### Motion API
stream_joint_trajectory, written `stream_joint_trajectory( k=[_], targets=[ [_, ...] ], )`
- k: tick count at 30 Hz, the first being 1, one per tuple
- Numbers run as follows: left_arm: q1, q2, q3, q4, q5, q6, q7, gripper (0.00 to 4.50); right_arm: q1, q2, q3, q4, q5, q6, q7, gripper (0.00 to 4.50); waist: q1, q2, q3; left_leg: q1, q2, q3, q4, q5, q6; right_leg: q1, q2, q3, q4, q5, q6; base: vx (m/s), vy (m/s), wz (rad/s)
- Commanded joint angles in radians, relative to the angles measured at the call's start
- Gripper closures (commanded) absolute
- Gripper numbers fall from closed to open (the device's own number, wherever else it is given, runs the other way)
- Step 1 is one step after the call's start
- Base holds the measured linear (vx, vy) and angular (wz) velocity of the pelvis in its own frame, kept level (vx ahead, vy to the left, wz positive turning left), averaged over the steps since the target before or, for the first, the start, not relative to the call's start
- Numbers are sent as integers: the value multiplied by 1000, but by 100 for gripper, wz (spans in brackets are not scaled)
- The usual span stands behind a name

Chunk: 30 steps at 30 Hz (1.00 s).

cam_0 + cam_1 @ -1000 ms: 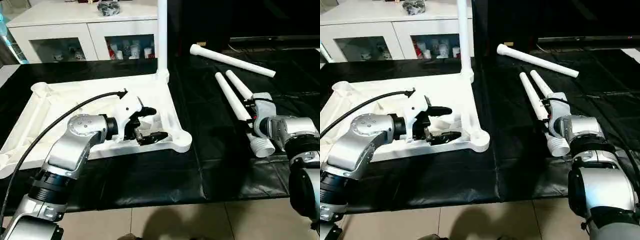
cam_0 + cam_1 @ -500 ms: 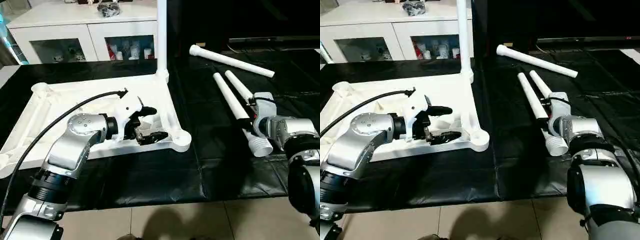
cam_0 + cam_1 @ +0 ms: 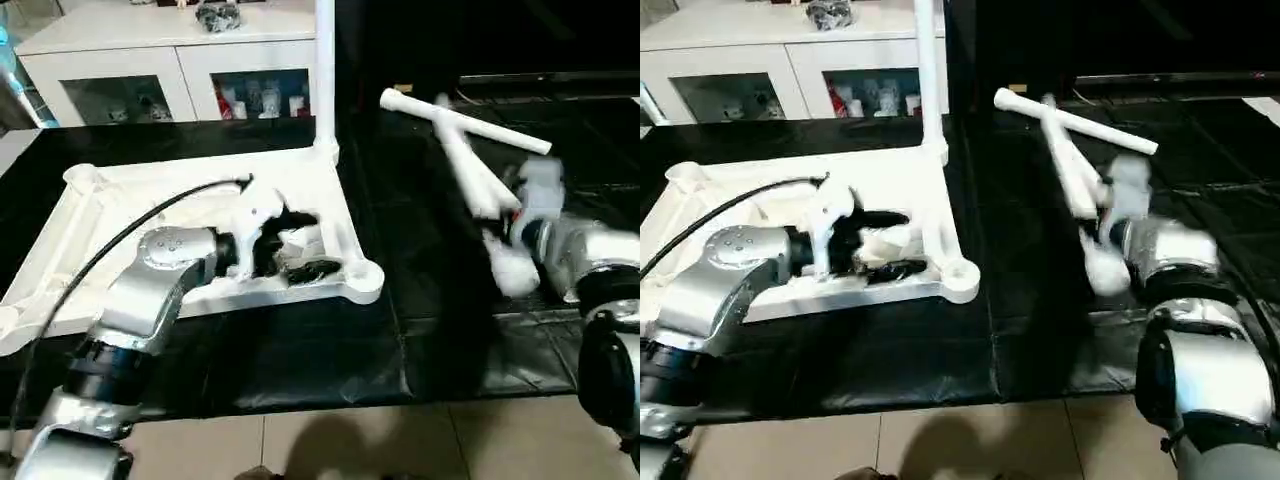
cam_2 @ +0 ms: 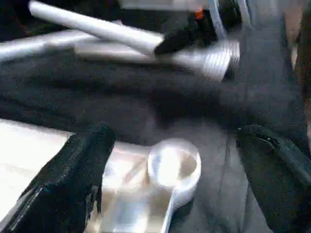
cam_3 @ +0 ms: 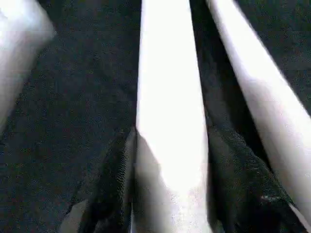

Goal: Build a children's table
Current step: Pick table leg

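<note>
One leg in my right hand, one empty socket at the near right corner of the table top.

My right hand (image 5: 170,194) pinches a white leg (image 3: 478,185) near its threaded end; the leg's long axis runs away from me toward the worktop's far edge, crossing another leg (image 3: 465,120) lying there. The table top (image 3: 70,250) lies ribs-up on the worktop's left half, one leg (image 3: 324,70) upright in its far right corner. My left hand (image 3: 290,245) is spread wide beside the near right socket (image 4: 174,165), which lies leftward of the held leg, so I judge the leg must swing left and stand up.
</note>
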Motion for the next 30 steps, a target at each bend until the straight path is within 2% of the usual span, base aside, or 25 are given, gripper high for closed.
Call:
stream_joint_trajectory(
  k=[1, 2, 3, 4, 5, 6, 8, 9, 10, 11, 12, 13, 15, 17, 20, 23, 25, 27, 30],
  targets=[
    [-30, -18, 29, -23, -39, 47, 28, 0, 13, 15, -34, -104, 64, 42, 28, 266, 5, -17, -69, 21, 51, -16, -63, -240, 45, 50, -66, 45, -72, -328, -197, 0, 0, 0],
    [-34, -31, 34, -22, -51, 68, 36, 0, 22, 21, -41, -135, 79, 59, 33, 266, 8, -17, -70, 22, 51, -18, -62, -237, 47, 50, -67, 45, -73, -333, -196, 0, 0, 0],
    [-37, -62, 23, -9, -54, 68, 53, 0, 50, 57, -71, -219, 130, 100, 28, 266, 10, -19, -68, 21, 50, -16, -62, -237, 49, 49, -68, 45, -78, -350, -190, 0, 0, 0],
    [-39, -77, 13, 1, -46, 57, 65, 0, 68, 81, -84, -264, 160, 82, 38, 266, 12, -14, -66, 22, 49, -17, -63, -244, 49, 47, -69, 45, -81, -368, -182, 0, 0, 0],
    [-43, -96, 10, 12, -42, 58, 89, 0, 86, 107, -103, -307, 203, 67, 55, 266, 10, -17, -69, 21, 49, -17, -63, -243, 51, 48, -69, 45, -84, -378, -164, 0, 0, 0],
    [-52, -117, 15, 24, -39, 59, 118, 0, 98, 124, -114, -335, 230, 75, 62, 266, 9, -17, -71, 21, 49, -20, -64, -240, 50, 48, -70, 43, -84, -387, -160, 0, 0, 0],
    [-60, -138, 23, 36, -42, 56, 145, 0, 114, 137, -117, -366, 249, 78, 71, 266, 10, -20, -71, 23, 49, -20, -65, -241, 45, 46, -70, 43, -89, -402, -154, 0, 0, 0],
    [-108, -215, 95, 75, -100, 85, 232, 0, 178, 179, -99, -493, 319, 58, 152, 266, 11, -18, -72, 24, 51, -24, -67, -241, 39, 46, -72, 43, -88, -404, -154, 0, 0, 0],
    [-108, -215, 95, 75, -100, 85, 232, 0, 178, 179, -99, -493, 319, 58, 152, 266, 9, -21, -70, 23, 48, -17, -66, -242, 40, 46, -67, 43, -89, -398, -152, 0, 0, 0],
    [-131, -244, 129, 86, -132, 98, 257, 0, 206, 195, -90, -555, 357, 72, 193, 266, 18, -22, -72, 28, 51, -19, -65, -241, 44, 46, -72, 46, -92, -387, -146, 0, 0, 0],
    [-150, -265, 157, 92, -162, 111, 274, 0, 232, 208, -80, -614, 386, 86, 227, 266, 22, -24, -76, 20, 50, -22, -66, -211, 58, 54, -73, 44, -87, -355, -148, 0, 0, 0],
    [-157, -272, 168, 94, -173, 117, 281, 0, 241, 210, -74, -633, 395, 94, 241, 267, 23, -24, -74, 19, 51, -22, -66, -205, 63, 52, -72, 44, -85, -345, -150, 0, 0, 0],
    [-202, -312, 221, 92, -250, 163, 312, 0, 303, 225, -33, -747, 454, 154, 315, 268, 30, -28, -75, 17, 53, -22, -65, -177, 78, 54, -75, 45, -81, -317, -164, 0, 0, 0],
    [-212, -320, 233, 93, -271, 177, 318, 0, 314, 226, -24, -764, 467, 167, 327, 268, 32, -30, -72, 15, 50, -21, -65, -174, 83, 53, -77, 44, -86, -348, -161, 0, 0, 0],
    [-247, -342, 269, 119, -307, 199, 358, 0, 332, 241, -11, -787, 490, 183, 330, 268, 35, -29, -66, 20, 46, -19, -65, -196, 65, 46, -74, 42, -103, -453, -122, 0, 0, 0],
    [-270, -366, 285, 136, -324, 207, 373, 0, 370, 265, 9, -839, 505, 190, 318, 268, 38, -27, -66, 24, 46, -22, -69, -215, 47, 42, -73, 40, -109, -491, -88, 0, 0, 0],
    [-275, -381, 294, 133, -344, 228, 385, 0, 389, 276, 20, -867, 511, 195, 313, 268, 39, -28, -69, 22, 53, -27, -74, -215, 40, 44, -75, 42, -103, -452, -88, 0, 0, 0],
    [-280, -394, 309, 125, -384, 258, 405, 0, 406, 278, 31, -893, 516, 205, 308, 268, 42, -27, -73, 19, 54, -26, -73, -173, 49, 49, -76, 44, -92, -358, -117, 0, 0, 0],
    [-288, -403, 332, 128, -421, 276, 428, 0, 418, 273, 49, -913, 513, 209, 308, 268, 45, -29, -74, 16, 52, -23, -70, -148, 61, 52, -78, 45, -89, -320, -137, 0, 0, 0]
  ],
)
